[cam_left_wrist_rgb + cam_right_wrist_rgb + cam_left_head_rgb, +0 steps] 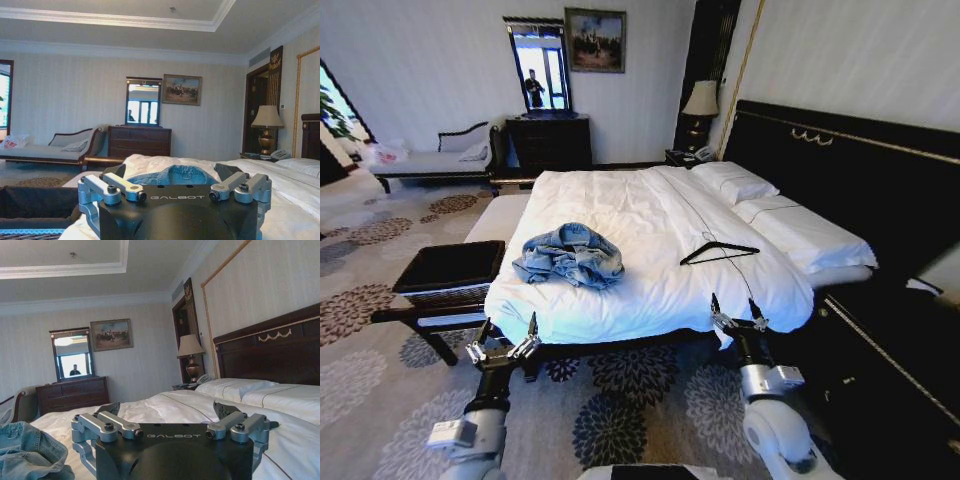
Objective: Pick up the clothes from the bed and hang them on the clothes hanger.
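Note:
The clothes are a crumpled blue denim jacket (568, 255) lying on the near left part of the bed (630, 200), a white-sheeted bed with a black headboard. The black clothes hanger (718, 250) lies flat on the duvet to the jacket's right. My left gripper (509, 325) hovers open at the bed's near side edge, just short of the jacket (175, 175). My right gripper (736, 305) is open at the near side edge below the hanger. In the right wrist view the jacket (27, 450) lies well off to one side of the open right gripper (167, 411). The left gripper (172, 172) holds nothing.
A dark bench (445, 275) stands at the bed's near left corner, and a pale padded bench (498, 215) runs along its left side. A dresser with a mirror (548, 140), a chaise (435, 155) and a bedside lamp (700, 100) stand by the far wall. Patterned carpet (620, 400) lies underfoot.

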Robot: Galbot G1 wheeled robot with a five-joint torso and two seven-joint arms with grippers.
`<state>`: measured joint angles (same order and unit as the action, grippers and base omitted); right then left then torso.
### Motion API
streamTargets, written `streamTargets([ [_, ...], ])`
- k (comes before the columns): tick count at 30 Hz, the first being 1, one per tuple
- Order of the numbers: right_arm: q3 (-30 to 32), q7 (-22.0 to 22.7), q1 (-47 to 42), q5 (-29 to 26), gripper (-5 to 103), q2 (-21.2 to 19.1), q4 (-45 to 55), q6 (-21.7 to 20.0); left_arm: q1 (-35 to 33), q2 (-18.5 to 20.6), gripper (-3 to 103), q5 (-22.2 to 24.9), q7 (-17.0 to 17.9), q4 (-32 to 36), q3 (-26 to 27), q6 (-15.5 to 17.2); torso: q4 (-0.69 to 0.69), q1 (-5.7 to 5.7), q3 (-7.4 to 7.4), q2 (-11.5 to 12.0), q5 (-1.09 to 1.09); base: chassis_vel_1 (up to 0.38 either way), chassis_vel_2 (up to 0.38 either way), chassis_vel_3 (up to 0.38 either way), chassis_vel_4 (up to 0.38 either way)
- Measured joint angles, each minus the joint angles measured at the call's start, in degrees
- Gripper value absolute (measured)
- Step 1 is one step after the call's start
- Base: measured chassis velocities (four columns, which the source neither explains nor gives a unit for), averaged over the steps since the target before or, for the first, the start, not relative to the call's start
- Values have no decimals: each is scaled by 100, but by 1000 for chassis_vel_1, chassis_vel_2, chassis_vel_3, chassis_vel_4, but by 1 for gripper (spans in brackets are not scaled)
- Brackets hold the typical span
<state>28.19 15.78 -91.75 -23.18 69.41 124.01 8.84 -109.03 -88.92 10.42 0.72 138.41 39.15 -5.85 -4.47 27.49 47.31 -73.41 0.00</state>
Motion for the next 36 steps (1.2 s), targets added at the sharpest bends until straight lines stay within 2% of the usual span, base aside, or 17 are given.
streamTargets([
  [24,-5,-87,19,33,100,95,-187,110,32,45,100,16,-65,-130,66,-45,0,-1,0,0,0,-5,38,0,-39],
  [36,-34,-104,37,137,100,149,-251,141,69,61,100,44,-80,-213,84,-72,0,0,0,0,0,-133,160,135,-160],
])
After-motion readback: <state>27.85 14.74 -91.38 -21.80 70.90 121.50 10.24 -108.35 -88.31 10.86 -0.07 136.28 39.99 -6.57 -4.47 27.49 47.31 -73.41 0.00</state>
